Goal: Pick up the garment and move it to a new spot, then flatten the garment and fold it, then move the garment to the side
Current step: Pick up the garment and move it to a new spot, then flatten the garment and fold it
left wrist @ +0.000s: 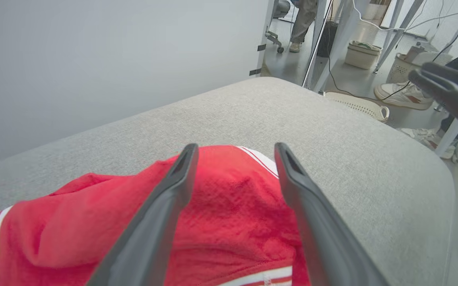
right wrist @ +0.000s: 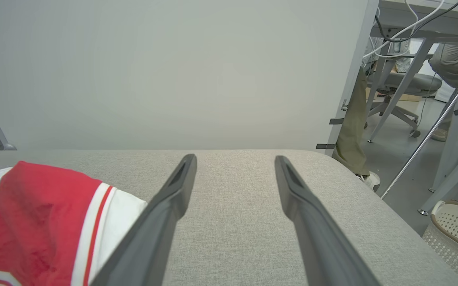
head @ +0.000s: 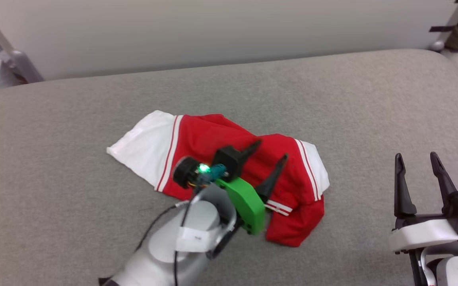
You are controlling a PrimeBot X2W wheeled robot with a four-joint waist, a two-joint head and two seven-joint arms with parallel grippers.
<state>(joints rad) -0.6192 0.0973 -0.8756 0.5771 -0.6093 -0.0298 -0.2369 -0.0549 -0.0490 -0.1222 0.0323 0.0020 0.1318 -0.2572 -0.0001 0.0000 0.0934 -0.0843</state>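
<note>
So my left pincer [head: 271, 149] is hanging right over the garment [head: 213, 135], fingers spread wide with nothing pinched between them. From the wrist cam the red fabric bulges up in the gap, and I honestly can't tell if the tips are brushing it. The top lies crumpled roughly mid-surface. Its long axis runs diagonally, from the white sleeve at the far left down to a folded-under red corner at the near right. My fingers point roughly across that line, toward the right-hand sleeve with its striped trim. My right pincer [head: 416, 155] is also spread and holding nothing. It sits well apart to the right, with the garment off to its left, so the left arm is clearly the closer one. I'd guess the flattening comes next, since the thing looks lumpy rather than spread out. Underneath is a grey upholstered cushion [head: 94, 222] with rounded corners and a plain pale wall [head: 173, 31] behind it. Past the right edge there's a perforated basket [right wrist: 457, 234], an office chair [right wrist: 408, 85] and somebody's legs.
</note>
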